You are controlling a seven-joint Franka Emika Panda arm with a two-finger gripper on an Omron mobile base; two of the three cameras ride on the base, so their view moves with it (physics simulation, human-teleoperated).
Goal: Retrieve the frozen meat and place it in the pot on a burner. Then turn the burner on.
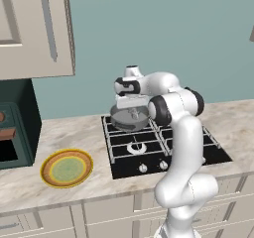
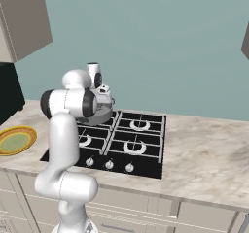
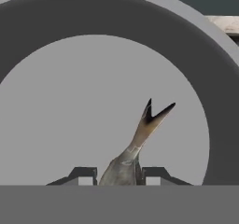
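**Frozen fish over the pot: release risks**

We're hovering the gripper (image 3: 119, 174) right above the pot (image 1: 130, 119), which is sitting on the rear-left burner of the black cooktop (image 2: 146, 152). In the hand view the frozen meat (image 3: 135, 146) is looking like a small fish w/ a forked tail, body pinched btwn the two dark fingertips (image 3: 83, 175), tail pointing toward 1 o'clock over the pot floor.

Risks, as we're judging them:
- We're seeing only the tail end; the grip is sitting low on the body, so the fish could be pivoting or slipping out early. Over the pot that's fine; any sideways drift first and it's landing on the grating.
- Opening while too high could be bouncing the stiff fish off the metal floor, maybe over the shallow wall.
- Descending too far could be knocking the pot rim w/ the fingers and shifting it off the burner.
- Next step needs a silver knob (image 1: 143, 168) at the cooktop's front edge; they're small and alike, so picking the wrong one is lighting an empty burner.

Materials: pot is smooth grey metal, round, shallow, dark inner wall. Fish is pale grey-brown, tapered, rigid-looking. Grating is silver-grey bars over whitish rings. Counter (image 2: 209, 154) is a beige marbled slab. A yellow-rimmed green plate (image 1: 66, 168) is lying approx 8 o'clock of the cooktop.
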